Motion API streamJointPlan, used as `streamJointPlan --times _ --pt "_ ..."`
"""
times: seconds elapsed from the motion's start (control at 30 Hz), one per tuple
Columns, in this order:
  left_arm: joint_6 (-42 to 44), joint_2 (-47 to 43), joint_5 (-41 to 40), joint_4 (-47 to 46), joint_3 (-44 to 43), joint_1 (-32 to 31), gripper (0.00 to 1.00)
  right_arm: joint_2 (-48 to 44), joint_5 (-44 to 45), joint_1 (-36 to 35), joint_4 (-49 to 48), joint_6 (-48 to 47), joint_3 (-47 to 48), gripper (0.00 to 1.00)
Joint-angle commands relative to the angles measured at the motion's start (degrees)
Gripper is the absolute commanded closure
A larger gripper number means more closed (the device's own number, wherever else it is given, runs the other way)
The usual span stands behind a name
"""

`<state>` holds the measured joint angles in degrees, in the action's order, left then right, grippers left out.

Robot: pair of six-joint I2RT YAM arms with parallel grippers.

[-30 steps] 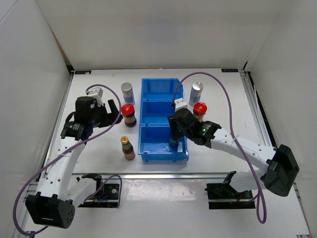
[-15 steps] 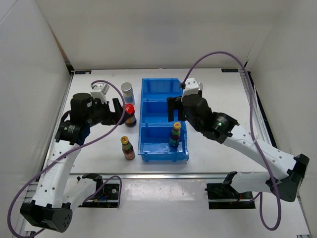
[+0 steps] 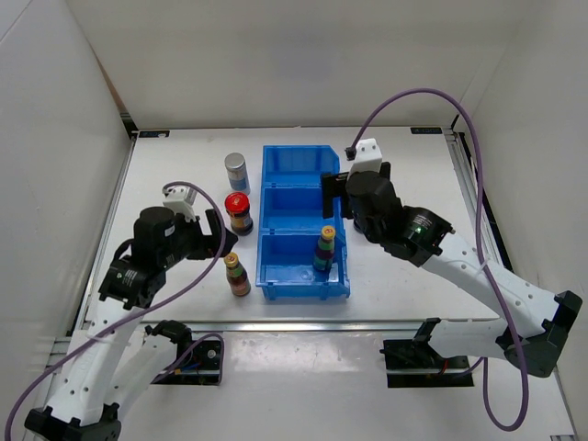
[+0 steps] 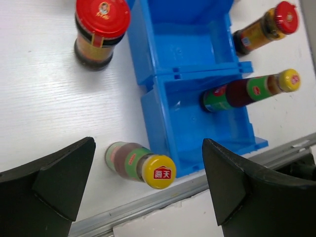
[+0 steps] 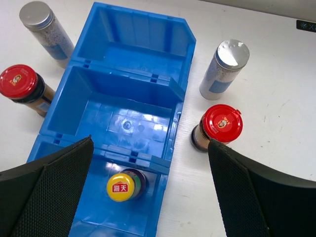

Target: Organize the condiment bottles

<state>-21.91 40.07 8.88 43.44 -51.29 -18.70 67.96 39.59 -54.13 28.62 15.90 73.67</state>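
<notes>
White worktop (image 3: 423, 161) inside white-walled enclosure. Found blue bin (image 3: 292, 209) at centre, three compartments in a row. Noted binned yellow-capped bottle (image 3: 324, 250) upright in nearest compartment and loose yellow-capped bottle (image 3: 237, 274) on worktop just left of bin. Saw left red-lidded jar (image 3: 239, 212) and left silver-capped bottle (image 3: 236, 171) standing left of bin. Saw right red-lidded jar (image 5: 217, 127) and right silver-capped bottle (image 5: 224, 69) standing right of it. Found left tool (image 4: 148, 145) spread wide, empty, hovering near loose yellow-capped bottle. Found right tool (image 5: 150, 143) likewise wide, empty, above bin.
</notes>
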Motion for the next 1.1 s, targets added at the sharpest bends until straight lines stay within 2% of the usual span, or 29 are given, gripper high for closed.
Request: streamJointPlan --times 0.0,0.17,0.43,0.67,0.97,1.07 --pt "-1.8 3.6 -5.1 0.3 0.9 -0.4 0.0 -0.4 -0.7 -0.4 0.5 0.4 1.5 0.0" --pt "-6.0 5.8 -3.6 1.9 0.9 -0.9 0.0 -0.4 -0.7 -0.4 1.0 -0.3 1.5 0.0" --pt "-7.8 3.0 -3.6 4.6 1.5 -1.6 0.0 -0.9 -0.7 -0.4 1.0 -0.3 -0.7 0.0" --pt "-10.1 7.7 -4.1 6.3 0.4 -7.9 0.0 0.2 -1.4 -0.4 1.0 0.3 -0.7 0.0" --pt "-11.8 13.5 -13.4 9.5 -1.1 -18.3 0.0 0.2 -1.4 -0.4 1.5 0.8 -2.3 0.0" --pt "-13.2 15.2 -16.5 9.5 -1.1 -19.8 0.02 0.2 -1.4 -0.4 1.5 0.8 -2.3 0.0"
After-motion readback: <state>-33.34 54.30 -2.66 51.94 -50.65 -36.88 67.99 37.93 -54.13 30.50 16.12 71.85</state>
